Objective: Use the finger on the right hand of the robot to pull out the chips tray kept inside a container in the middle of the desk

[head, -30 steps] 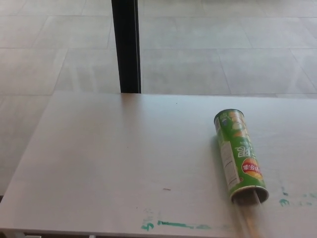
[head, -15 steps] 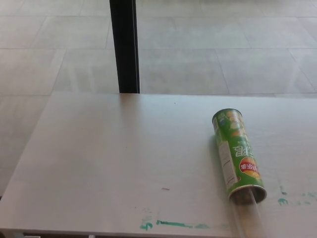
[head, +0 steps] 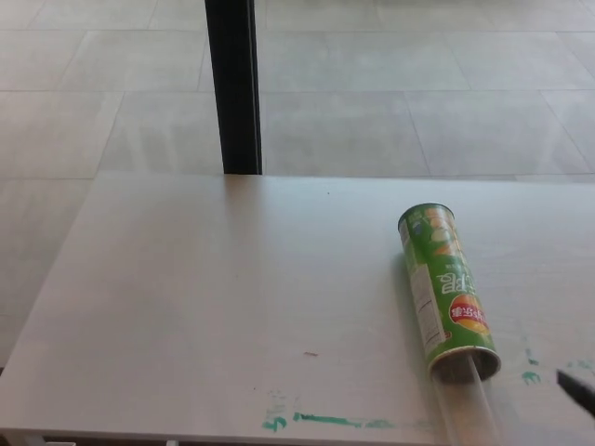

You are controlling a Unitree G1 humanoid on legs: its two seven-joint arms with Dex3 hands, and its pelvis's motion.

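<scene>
A green chips can (head: 444, 289) lies on its side on the white desk (head: 223, 307), right of centre, with its open mouth toward me. A clear tray (head: 469, 404) sticks out of that mouth and runs down to the picture's bottom edge. Only a black tip of my right hand (head: 578, 391) shows at the right edge, level with the can's mouth and apart from the tray. Whether that hand is open or shut is hidden. My left hand is out of the picture.
Green paint marks (head: 321, 420) streak the desk near its front edge, with smaller ones (head: 532, 375) right of the can. A black post (head: 234, 85) stands behind the desk's far edge. Grey floor tiles lie beyond.
The black tip of my right hand has come in at the right edge. A second ago the view shifted slightly; the can lies as before.
</scene>
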